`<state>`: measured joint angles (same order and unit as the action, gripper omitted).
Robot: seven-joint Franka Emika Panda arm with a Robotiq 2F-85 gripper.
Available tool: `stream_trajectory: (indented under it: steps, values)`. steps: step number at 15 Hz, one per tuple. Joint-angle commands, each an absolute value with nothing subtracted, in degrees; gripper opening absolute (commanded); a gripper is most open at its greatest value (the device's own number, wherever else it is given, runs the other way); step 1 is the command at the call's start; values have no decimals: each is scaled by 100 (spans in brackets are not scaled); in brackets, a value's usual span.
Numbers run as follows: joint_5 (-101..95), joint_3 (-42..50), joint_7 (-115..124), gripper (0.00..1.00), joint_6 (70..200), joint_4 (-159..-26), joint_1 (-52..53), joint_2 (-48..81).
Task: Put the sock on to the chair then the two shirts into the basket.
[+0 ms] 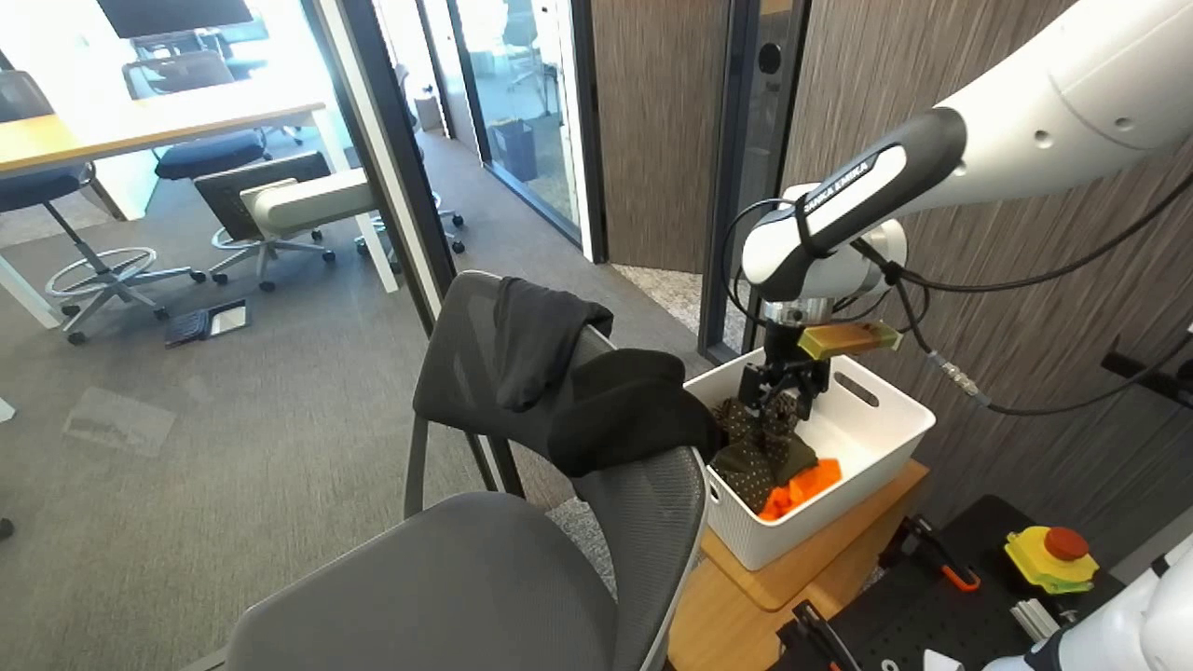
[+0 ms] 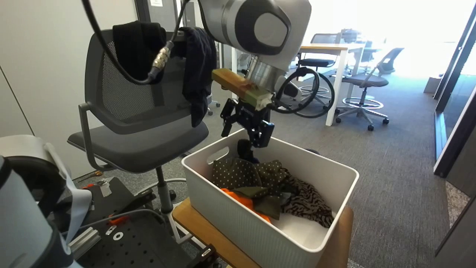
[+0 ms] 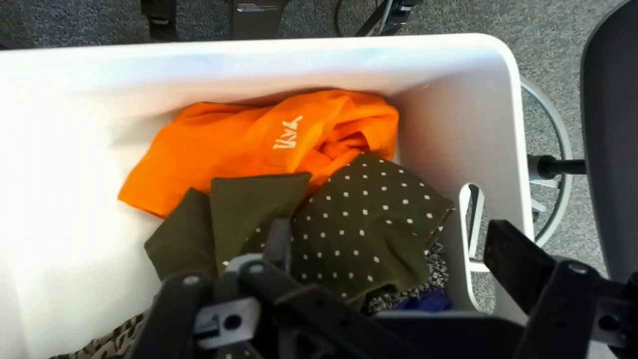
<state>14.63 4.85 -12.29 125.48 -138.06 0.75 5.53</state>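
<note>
Find one shirt (image 2: 135, 48) and another shirt (image 2: 200, 70) side by side over back of chair (image 2: 141, 149). In both exterior views, note chair left of basket (image 2: 238, 223). Find basket on stand (image 2: 200, 226); inside, at end nearer chair, see sock (image 3: 369, 217) partly over a cloth (image 3: 244, 144). Note gripper (image 2: 244, 138) above sock. In an exterior view, well behind basket, spot table (image 2: 323, 47) with office chairs (image 2: 366, 81) alongside.

"FRANKA EMIKA" label (image 1: 842, 184) — on the arm (image 1: 1011, 126); unclear white letters (image 3: 288, 132) — on the orange cloth (image 3: 234, 144)

Dotted olive cloth (image 2: 238, 173) crumpled in basket (image 2: 238, 223); two dark shirts (image 2: 135, 46) over chair backrest (image 2: 148, 104)
</note>
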Motion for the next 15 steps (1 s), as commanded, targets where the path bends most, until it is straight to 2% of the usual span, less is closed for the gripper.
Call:
stream_trajectory:
  steps: [1, 8, 15]
  values:
    - [1598, 319, -1407, 100, 12582, -13176, -154, 1483]
    - [1575, 28, -1115, 100, 12652, -12421, -341, 2504]
    - [1477, -6, -947, 100, 12610, -12190, -425, 2853]
